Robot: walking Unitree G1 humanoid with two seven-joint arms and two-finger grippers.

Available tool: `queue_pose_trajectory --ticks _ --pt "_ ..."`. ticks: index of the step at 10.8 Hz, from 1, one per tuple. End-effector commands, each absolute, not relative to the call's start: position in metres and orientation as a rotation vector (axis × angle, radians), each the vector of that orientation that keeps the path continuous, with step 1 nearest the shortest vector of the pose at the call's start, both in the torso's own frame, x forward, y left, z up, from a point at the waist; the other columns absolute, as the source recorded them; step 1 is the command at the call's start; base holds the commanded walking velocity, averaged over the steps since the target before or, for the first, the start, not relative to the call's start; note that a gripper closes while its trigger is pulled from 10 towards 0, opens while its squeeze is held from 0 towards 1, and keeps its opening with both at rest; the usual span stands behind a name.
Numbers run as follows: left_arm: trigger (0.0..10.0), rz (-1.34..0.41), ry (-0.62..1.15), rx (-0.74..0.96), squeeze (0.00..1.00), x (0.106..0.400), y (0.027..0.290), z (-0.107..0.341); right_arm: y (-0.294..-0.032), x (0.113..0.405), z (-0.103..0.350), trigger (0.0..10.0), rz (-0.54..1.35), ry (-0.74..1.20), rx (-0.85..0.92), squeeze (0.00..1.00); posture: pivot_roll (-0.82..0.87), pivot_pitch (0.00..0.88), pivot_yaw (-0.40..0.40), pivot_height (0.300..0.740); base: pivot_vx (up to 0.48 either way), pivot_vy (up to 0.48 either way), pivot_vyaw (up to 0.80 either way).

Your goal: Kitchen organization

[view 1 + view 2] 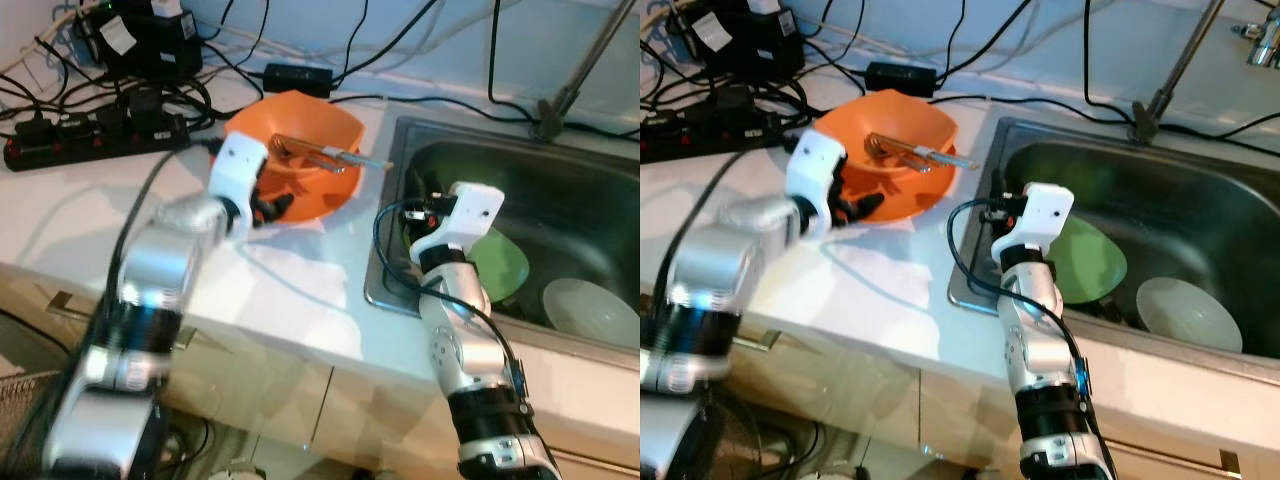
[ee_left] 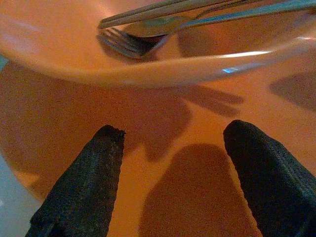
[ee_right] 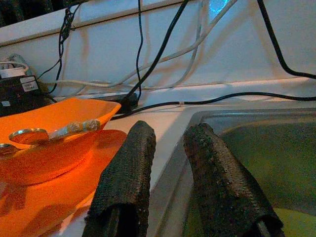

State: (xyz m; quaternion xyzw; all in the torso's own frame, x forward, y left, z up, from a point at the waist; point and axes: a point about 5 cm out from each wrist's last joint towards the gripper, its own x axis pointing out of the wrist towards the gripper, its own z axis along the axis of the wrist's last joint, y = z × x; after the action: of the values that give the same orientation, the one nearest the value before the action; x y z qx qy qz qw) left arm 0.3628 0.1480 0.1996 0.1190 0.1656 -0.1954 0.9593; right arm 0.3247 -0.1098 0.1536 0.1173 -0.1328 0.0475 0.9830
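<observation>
**One orange bowl, two plates in the sink**

The left gripper [image 2: 173, 182] is held open at the orange bowl [image 1: 310, 150] on the counter [image 1: 300, 290]. The right gripper [image 3: 168, 163] is parted, empty, over the sink [image 1: 1200, 210], where one green plate [image 1: 1090, 260] and one white plate [image 1: 1188, 313] are seen.

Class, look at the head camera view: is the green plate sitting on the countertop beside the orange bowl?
No. The green plate lies down inside the sink, next to a white plate, while the orange bowl sits on the countertop.

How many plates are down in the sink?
2. A green plate lies in the sink right by the right gripper, and a white plate lies beside it, nearer the front edge. More may be hidden.
</observation>
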Motion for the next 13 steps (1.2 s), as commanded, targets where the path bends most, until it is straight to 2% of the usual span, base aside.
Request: queue_pose_trajectory --ticks 1,3,5,9,13 --pt "10.0 -0.420 0.336 0.262 0.00 0.368 0.144 0.202 -0.114 0.322 0.144 10.0 0.071 -0.235 0.236 0.00 0.11 0.071 -0.009 0.740 0.000 0.000 0.00" --pt "10.0 -0.450 0.367 0.259 0.00 0.370 0.142 0.199 -0.116 0.321 0.144 10.0 0.063 -0.236 0.236 0.00 0.10 0.077 -0.005 0.740 0.000 0.000 0.00" --pt "10.0 -0.506 0.475 0.226 0.00 0.365 0.142 0.187 -0.116 0.320 0.143 10.0 0.058 -0.234 0.236 0.00 0.11 0.085 0.001 0.740 0.000 0.000 0.00" --pt "10.0 -0.624 0.558 0.211 0.00 0.338 0.136 0.181 -0.113 0.317 0.140 10.0 0.066 -0.225 0.239 0.00 0.12 0.085 -0.005 0.740 0.000 0.000 0.00" --pt "10.0 -0.652 0.588 0.204 0.00 0.312 0.140 0.189 -0.111 0.318 0.140 10.0 0.077 -0.219 0.240 0.00 0.13 0.083 -0.016 0.740 0.000 0.000 0.00"
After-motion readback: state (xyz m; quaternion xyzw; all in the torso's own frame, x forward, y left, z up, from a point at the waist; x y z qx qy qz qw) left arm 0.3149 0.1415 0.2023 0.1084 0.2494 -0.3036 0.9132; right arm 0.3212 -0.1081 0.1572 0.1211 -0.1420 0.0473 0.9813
